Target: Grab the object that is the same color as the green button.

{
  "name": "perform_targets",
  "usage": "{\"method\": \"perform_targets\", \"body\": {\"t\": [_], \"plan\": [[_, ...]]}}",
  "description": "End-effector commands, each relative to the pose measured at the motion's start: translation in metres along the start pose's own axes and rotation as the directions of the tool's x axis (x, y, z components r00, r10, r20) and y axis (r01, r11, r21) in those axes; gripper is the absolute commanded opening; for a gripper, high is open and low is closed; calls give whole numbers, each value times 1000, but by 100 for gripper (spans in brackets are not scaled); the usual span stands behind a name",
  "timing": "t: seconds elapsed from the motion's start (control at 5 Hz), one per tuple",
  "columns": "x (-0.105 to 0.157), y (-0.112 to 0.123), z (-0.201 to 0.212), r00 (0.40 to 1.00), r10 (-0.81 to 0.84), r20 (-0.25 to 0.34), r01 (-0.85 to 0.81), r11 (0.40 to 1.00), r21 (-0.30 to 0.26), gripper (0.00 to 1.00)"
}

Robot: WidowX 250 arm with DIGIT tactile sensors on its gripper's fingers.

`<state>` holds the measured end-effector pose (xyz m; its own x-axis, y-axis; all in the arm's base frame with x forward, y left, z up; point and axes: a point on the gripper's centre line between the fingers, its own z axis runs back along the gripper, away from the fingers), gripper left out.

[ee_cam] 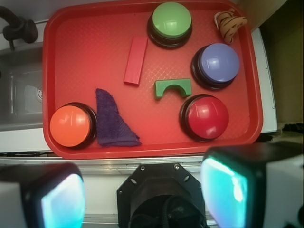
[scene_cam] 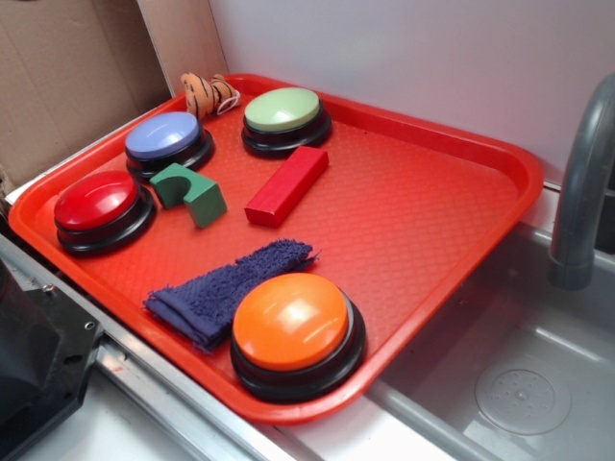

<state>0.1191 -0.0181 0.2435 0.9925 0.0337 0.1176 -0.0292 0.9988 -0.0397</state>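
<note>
The object, a small dark green arch block [scene_cam: 187,192] [ee_cam: 173,88], lies on the red tray [scene_cam: 432,202] between the red button [scene_cam: 101,206] and the blue button [scene_cam: 166,142]. At the tray's far edge stands the green button [scene_cam: 283,117] [ee_cam: 171,21]. In the wrist view my gripper [ee_cam: 142,192] hangs high above the tray's near edge, over the robot base. Its two pads are wide apart with nothing between them. It is out of the exterior view.
A long red block [scene_cam: 286,185] lies right of the green block. A purple cloth [scene_cam: 226,291] and an orange button [scene_cam: 296,331] sit near the front. A striped toy [scene_cam: 209,93] is at the back corner. A sink [scene_cam: 519,384] with a faucet [scene_cam: 581,192] is right of the tray.
</note>
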Motion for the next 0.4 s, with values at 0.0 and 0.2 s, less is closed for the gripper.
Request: {"method": "perform_targets", "body": {"t": [0.0,0.2], "plan": [[0,0,0,1000,0,0,0,1000,0,100],[18,10,-14,968,251,26,-250,968,-28,100]]}}
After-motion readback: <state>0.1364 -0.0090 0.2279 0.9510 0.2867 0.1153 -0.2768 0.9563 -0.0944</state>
